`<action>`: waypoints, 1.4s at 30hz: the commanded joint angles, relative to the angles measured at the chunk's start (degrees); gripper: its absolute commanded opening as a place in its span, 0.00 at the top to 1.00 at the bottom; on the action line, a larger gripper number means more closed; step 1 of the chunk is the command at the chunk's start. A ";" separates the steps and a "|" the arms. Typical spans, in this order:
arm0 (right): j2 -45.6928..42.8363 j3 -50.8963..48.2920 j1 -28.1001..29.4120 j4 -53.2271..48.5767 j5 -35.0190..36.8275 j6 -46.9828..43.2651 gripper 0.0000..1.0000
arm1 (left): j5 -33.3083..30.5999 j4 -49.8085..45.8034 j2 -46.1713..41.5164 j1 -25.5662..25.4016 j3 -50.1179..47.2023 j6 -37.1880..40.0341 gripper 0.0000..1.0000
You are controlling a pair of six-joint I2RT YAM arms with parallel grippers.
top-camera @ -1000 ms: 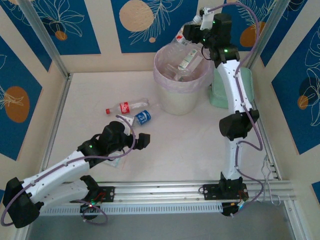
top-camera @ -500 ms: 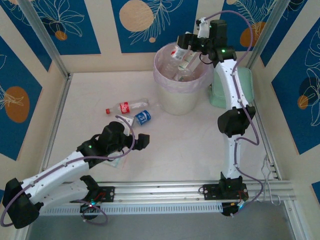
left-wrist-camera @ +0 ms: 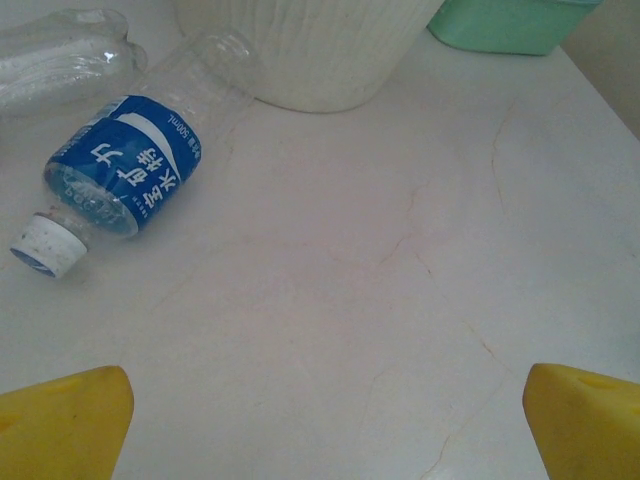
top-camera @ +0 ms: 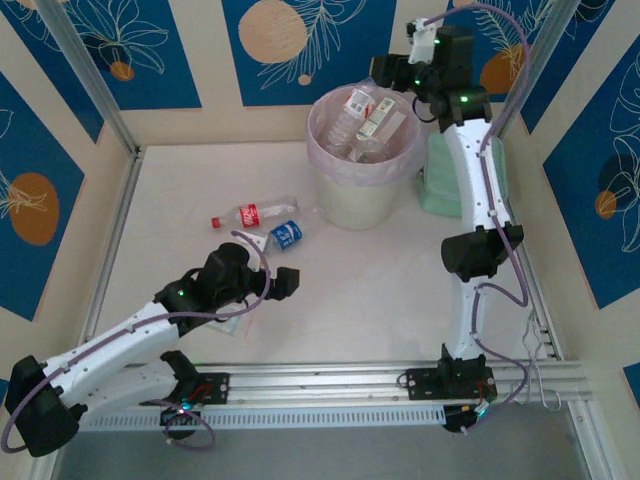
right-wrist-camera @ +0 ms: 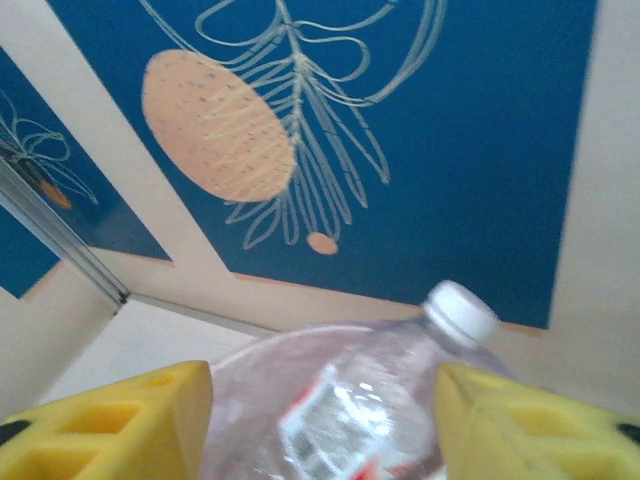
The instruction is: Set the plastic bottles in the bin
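r gripper (top-camera: 388, 72) spread over bin (top-camera: 350, 205); l gripper (left-wrist-camera: 325, 410) spread nr bottle (left-wrist-camera: 125, 180)

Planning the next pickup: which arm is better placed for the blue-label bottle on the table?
Left: the left hand, open, faces the blue-label bottle close ahead; right hand hovers above the bin.

Left wrist view: clear bottle (left-wrist-camera: 60, 55), upper left, cropped by frame edges; bin (left-wrist-camera: 310, 50) cut off at top. Right wrist view: white-capped bottle (right-wrist-camera: 400, 385) cropped at bottom, label (right-wrist-camera: 325, 425) blurred
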 commanded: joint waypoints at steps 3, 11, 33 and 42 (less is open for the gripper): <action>5.53 4.75 4.28 1.28 5.25 -5.51 0.53 | 0.47 1.08 0.04 0.52 -0.58 -0.11 0.01; 11.93 6.85 6.51 -0.43 11.87 -10.51 0.53 | -0.80 -0.90 -2.03 0.52 -1.12 -0.22 0.00; -4.27 -24.32 6.77 -0.50 15.00 2.61 0.56 | 1.00 1.90 3.32 0.69 0.48 0.22 0.01; -4.62 -9.25 6.09 -8.31 12.45 1.74 0.38 | 0.01 -2.98 3.56 2.62 3.57 5.00 0.01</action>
